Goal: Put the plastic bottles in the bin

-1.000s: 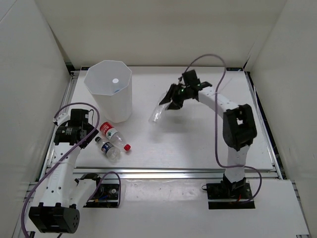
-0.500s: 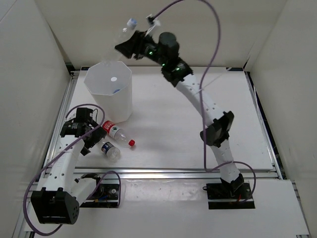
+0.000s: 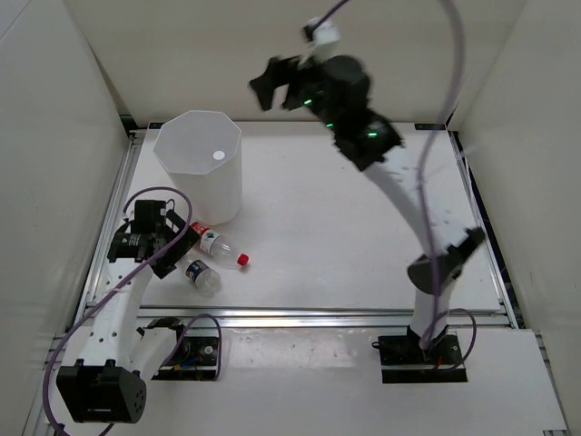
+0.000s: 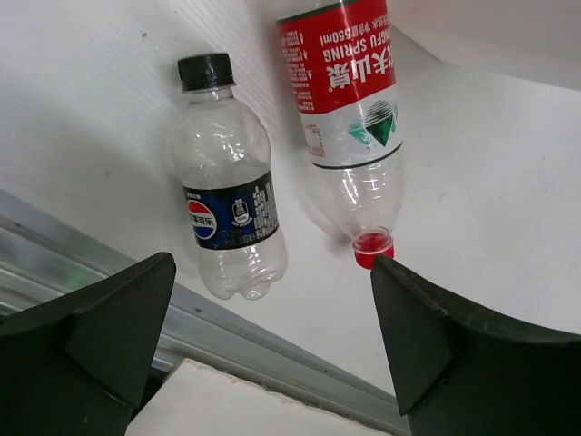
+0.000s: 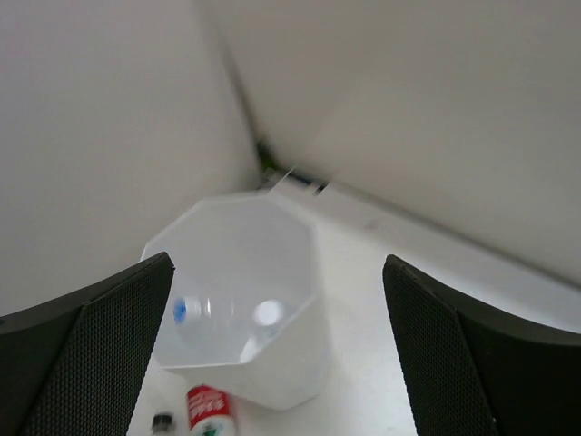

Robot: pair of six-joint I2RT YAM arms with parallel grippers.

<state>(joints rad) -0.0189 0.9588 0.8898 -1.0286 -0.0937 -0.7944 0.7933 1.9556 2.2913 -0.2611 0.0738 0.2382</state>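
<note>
Left jaws: standing fully open and gripping nothing. They are hovering low over two plastic bottles that are lying on the bench (image 3: 318, 236). In the left wrist view the two dark fingers (image 4: 86, 350) are framing both bottles from either side, touching neither.

Red-labelled bottle (image 4: 349, 100) (image 3: 216, 247): lying on its side, red cap pointing away from the bin (image 3: 213, 195), base end just beside the bin's foot.

Dark-labelled bottle (image 4: 231, 213) (image 3: 198, 275): lying alongside the red-labelled one with a narrow gap between them, its black cap pointing the opposite way.

Right jaws: spread wide and carrying nothing. The right arm (image 3: 399, 182) is reaching high above the bench, with the jaws raised to the right of the bin.

Bin (image 5: 272, 363): standing upright at the far left of the bench. The right wrist view is looking down into it; blurred clear bottle shapes are showing inside, with a blue spot (image 5: 180, 309) and a white spot. How many are lying there cannot be told.
</note>
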